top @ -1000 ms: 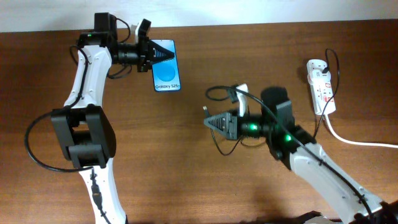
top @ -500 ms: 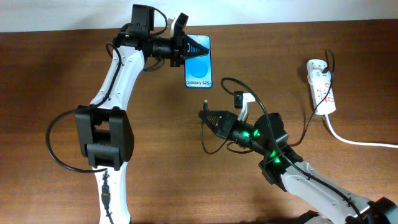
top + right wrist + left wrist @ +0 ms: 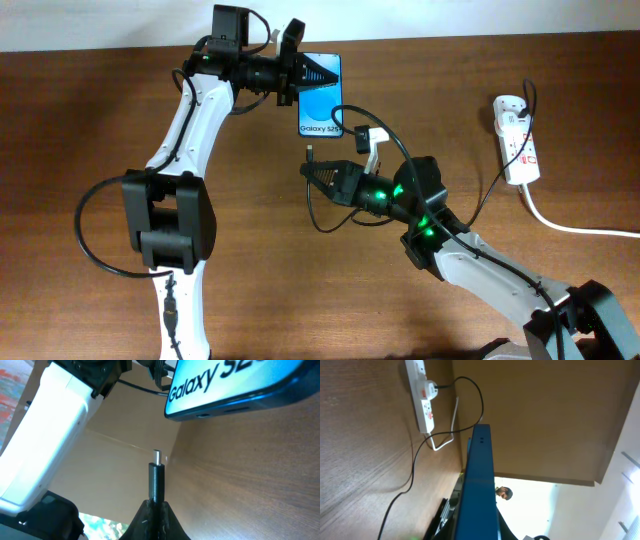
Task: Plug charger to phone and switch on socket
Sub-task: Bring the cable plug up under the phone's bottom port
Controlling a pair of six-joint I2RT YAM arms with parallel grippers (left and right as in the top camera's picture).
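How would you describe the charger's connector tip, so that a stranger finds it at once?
Start at the bright blue phone near the top of the overhead view. Just below its bottom edge, the right arm's fingers pinch a short black connector. Unlike those black fingers, it is a thin stick with a small silver tip.

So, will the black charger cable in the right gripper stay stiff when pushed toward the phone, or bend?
The tip probably stays straight: the right gripper pinches the charger just behind its connector. The rest is likely floppy, since it curls in loose loops. It looks thin, so probably light.
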